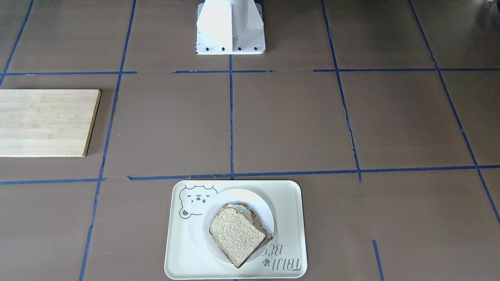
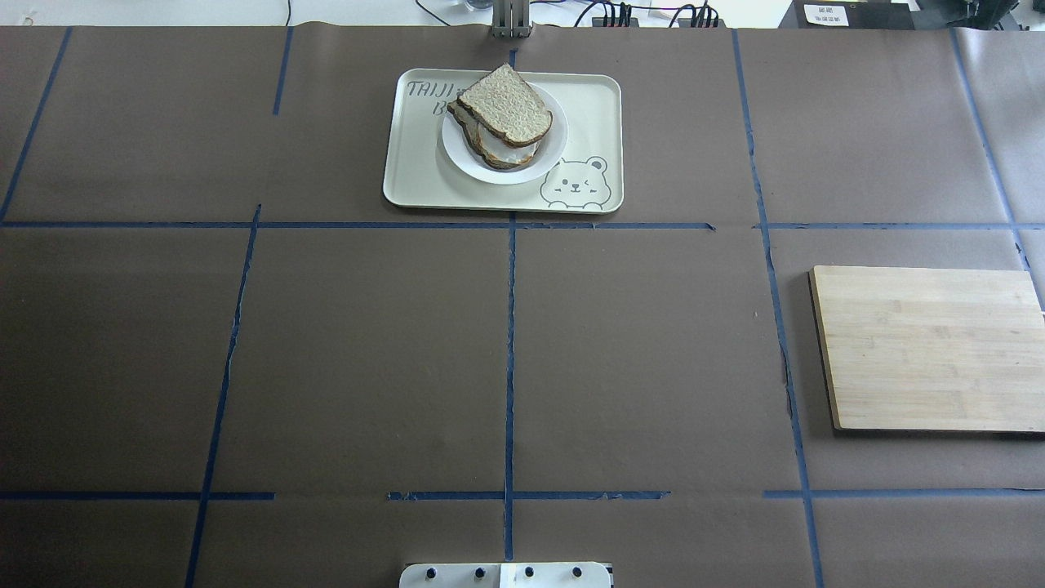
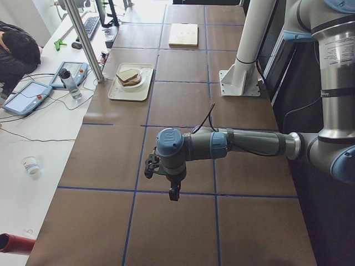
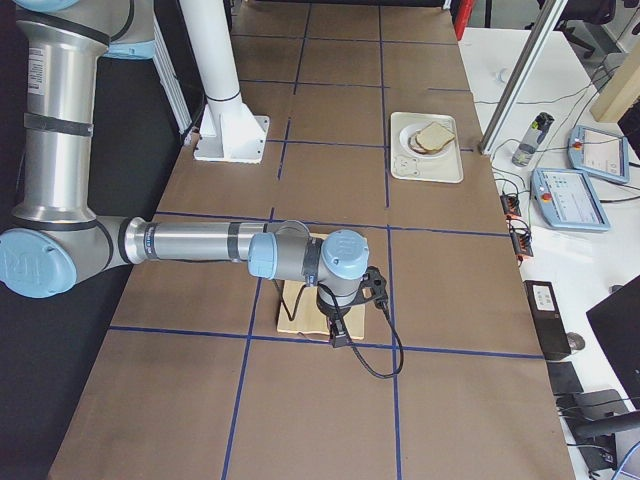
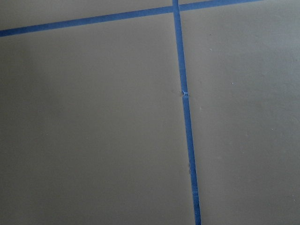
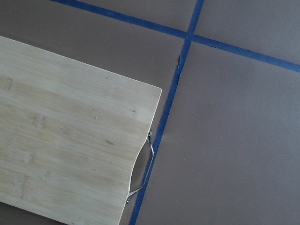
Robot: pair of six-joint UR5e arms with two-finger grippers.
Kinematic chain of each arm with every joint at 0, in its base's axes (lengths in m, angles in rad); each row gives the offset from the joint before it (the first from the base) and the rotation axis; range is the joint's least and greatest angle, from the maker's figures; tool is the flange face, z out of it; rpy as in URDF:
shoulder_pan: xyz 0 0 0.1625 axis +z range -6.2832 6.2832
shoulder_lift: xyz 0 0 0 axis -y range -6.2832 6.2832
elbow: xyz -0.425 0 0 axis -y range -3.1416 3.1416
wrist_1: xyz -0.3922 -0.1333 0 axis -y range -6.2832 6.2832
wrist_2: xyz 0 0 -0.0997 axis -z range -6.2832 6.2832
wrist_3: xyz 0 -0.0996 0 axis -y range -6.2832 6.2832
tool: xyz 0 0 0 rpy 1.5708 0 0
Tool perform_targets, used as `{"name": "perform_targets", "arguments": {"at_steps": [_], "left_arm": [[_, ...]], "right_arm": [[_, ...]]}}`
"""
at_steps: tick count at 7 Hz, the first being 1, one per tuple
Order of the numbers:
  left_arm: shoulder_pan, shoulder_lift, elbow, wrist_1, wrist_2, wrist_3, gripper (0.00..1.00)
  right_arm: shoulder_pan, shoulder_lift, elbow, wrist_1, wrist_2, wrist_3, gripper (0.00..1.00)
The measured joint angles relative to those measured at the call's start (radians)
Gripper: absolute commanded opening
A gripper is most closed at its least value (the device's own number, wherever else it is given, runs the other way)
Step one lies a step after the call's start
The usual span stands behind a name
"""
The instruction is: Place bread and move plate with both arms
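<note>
The plain bread slice (image 1: 236, 236) lies on top of the egg-topped toast (image 1: 252, 214) on the small white plate (image 1: 256, 197). The plate stands on the cream bear tray (image 1: 187, 249) at the table's far middle, also in the overhead view (image 2: 416, 163). The left gripper (image 3: 169, 180) hangs above bare table far from the tray, at the table's left end. The right gripper (image 4: 340, 330) hangs over the wooden board's edge. Both show only in the side views, so I cannot tell whether they are open or shut. The wrist views show no fingers.
A bamboo cutting board (image 2: 931, 347) lies on the robot's right side; its metal handle (image 6: 143, 171) shows in the right wrist view. The white pedestal base (image 1: 230, 27) stands at the robot's edge. Blue tape lines cross the brown table. Tablets and a bottle (image 3: 69, 83) lie beyond the table's far edge.
</note>
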Motion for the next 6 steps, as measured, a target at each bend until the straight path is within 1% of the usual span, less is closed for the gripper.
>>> {"name": "perform_targets", "arguments": {"at_steps": [6], "left_arm": [[0.001,0.0,0.025,0.01,-0.024,-0.009,1.0]], "right_arm": [[0.0,-0.01,0.0,0.001,0.001,-0.001,1.0]]}}
